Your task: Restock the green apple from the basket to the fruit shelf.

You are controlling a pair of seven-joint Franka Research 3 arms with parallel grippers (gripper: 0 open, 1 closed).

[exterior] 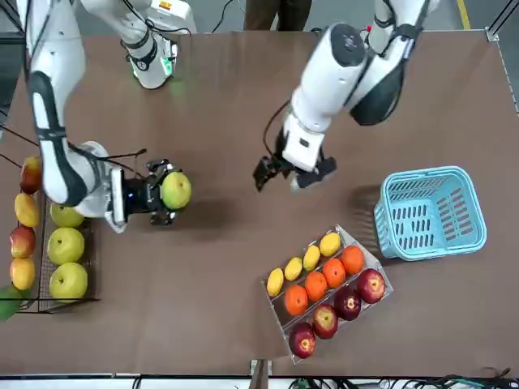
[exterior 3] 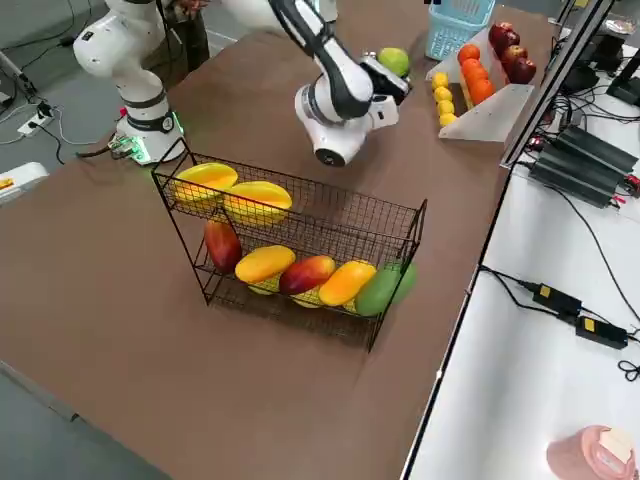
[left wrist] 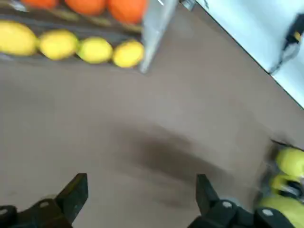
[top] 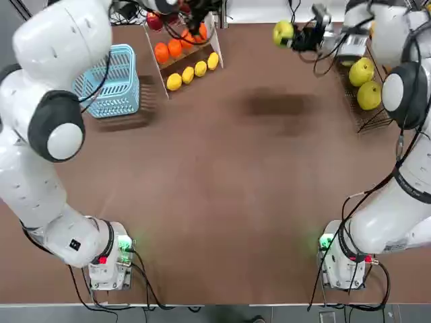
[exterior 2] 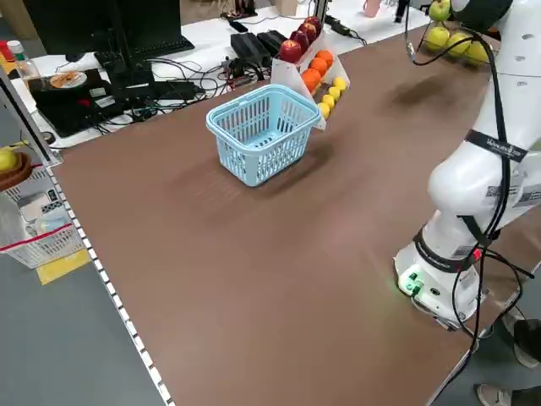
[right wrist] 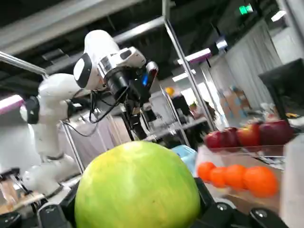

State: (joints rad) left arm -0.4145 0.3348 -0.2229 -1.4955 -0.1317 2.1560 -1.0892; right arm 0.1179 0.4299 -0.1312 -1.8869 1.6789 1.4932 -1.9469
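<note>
Fruit shelf (top: 367, 111) of black wire is found at the tabletop's right edge, just beside the right gripper (top: 296, 35), by which the round yellow-green apple (top: 283, 31) is clamped aloft.

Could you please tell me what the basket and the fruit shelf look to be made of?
The basket looks like moulded plastic: uniform light blue, with lattice-slotted walls and a smooth rounded rim. The fruit shelf appears to be thin metal wire with a black coating; its open mesh trays and slim straight frame rods point to that, though the exact finish cannot be told.
</note>
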